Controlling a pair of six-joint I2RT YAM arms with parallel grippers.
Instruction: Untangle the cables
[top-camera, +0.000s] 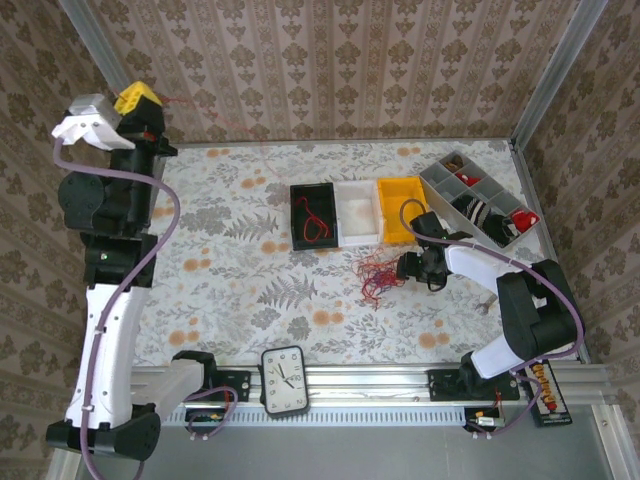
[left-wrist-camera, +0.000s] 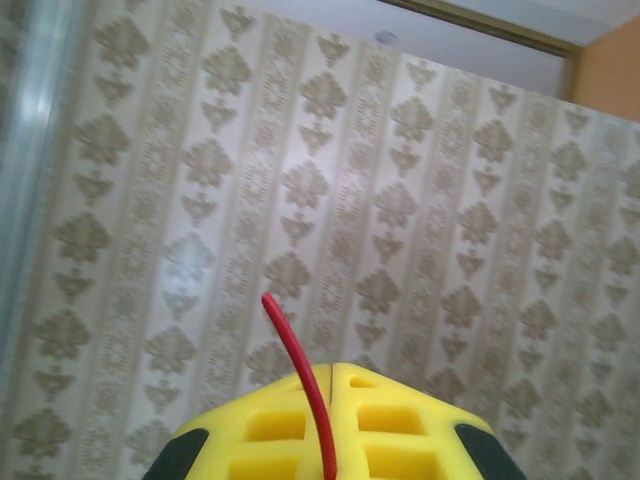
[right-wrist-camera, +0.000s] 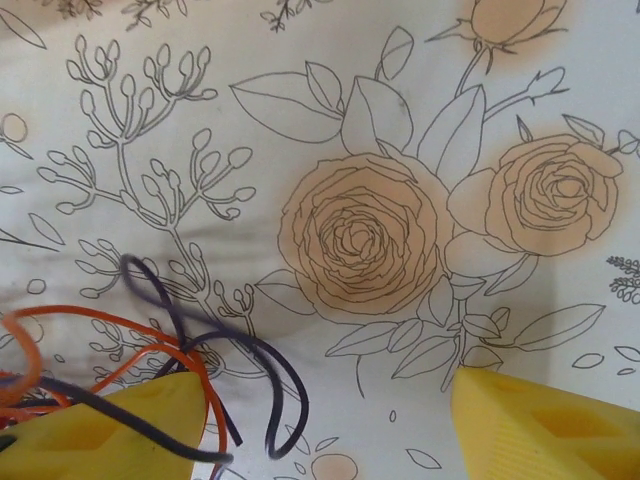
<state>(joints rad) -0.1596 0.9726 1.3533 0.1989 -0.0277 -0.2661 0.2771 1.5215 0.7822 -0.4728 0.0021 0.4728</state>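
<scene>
Bright, even light; wrist views soft

Tablecloth (top-camera: 220, 265) lies open left of 3 bins (top-camera: 358, 212); cables (top-camera: 377, 272) clutter front.

Raised left pincer (top-camera: 139, 98) clamps a red cable (left-wrist-camera: 312, 390); right pincer (right-wrist-camera: 325, 420) low, spread.

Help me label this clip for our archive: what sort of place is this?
Probably a robot test cell, not a home: wallpapered panels in a metal frame box in a floral-clothed table, with sorting bins and a clock on the front rail.
</scene>
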